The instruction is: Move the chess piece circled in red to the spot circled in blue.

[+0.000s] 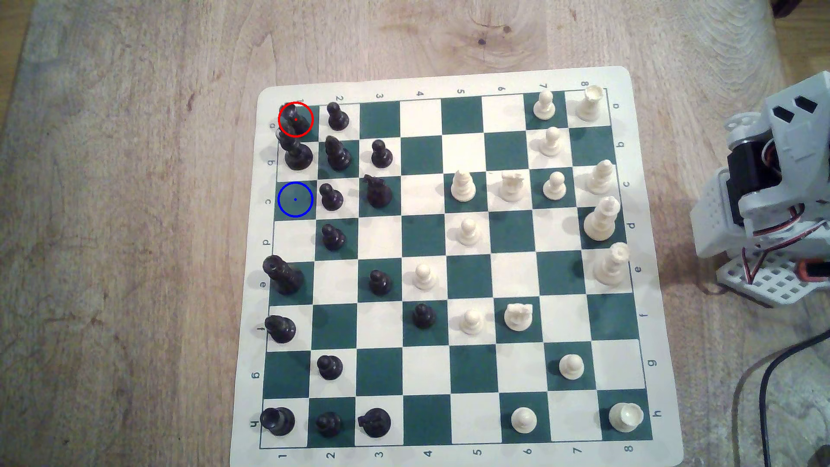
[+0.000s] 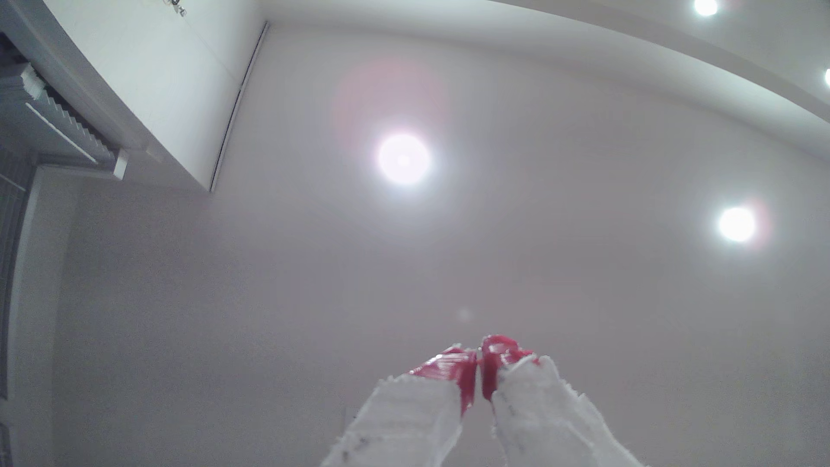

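The chess piece circled in red [image 1: 295,117] stands upright on the green square at the board [image 1: 449,85] corner where row "a" meets column "1", on the exterior view's left. 2 squares along that edge, in row "c", the spot circled in blue [image 1: 295,199] is bare. Columns are printed 1 to 8, rows a to h. The arm [image 1: 772,188] is folded off the board's column-8 edge. The gripper [image 2: 479,359] points at a ceiling, red tips pressed together, holding nothing.
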Robot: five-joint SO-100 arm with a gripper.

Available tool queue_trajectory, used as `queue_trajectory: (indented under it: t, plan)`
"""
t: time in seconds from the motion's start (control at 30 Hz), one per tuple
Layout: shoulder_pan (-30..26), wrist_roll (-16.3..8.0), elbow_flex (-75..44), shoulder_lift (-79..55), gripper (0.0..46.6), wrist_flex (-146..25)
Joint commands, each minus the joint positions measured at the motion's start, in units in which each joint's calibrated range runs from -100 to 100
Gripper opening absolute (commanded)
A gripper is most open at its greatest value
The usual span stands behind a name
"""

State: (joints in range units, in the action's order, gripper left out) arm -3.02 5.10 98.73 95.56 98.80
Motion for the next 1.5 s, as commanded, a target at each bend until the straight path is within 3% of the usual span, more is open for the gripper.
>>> queue_trajectory:
  t: [0.0, 0.23, 0.4, 0.57, 0.67, 0.87, 0.93, 1.0, 1.2, 1.47]
  plan:
    - [8.4, 0.1, 1.2, 0.2, 0.2, 0.9]
    - [8.1, 0.1, 1.2, 0.3, 0.2, -11.3]
    - [9.0, 0.1, -3.0, 0.3, 0.2, -36.1]
    - [13.2, -0.1, -13.5, 0.3, 0.2, -71.3]
    - [14.9, -0.7, -16.8, 0.3, 0.2, -82.0]
    - [16.7, -1.4, -27.3, -15.8, 0.2, -95.4]
    - [18.3, -3.3, -30.5, -20.8, 0.2, -96.3]
    - [19.4, -1.6, -38.2, -30.3, 1.8, -100.4]
    - [17.9, -2.9, -53.2, -49.9, 3.2, -110.9]
    - [17.5, -7.1, -77.2, -72.0, 3.6, -123.9]
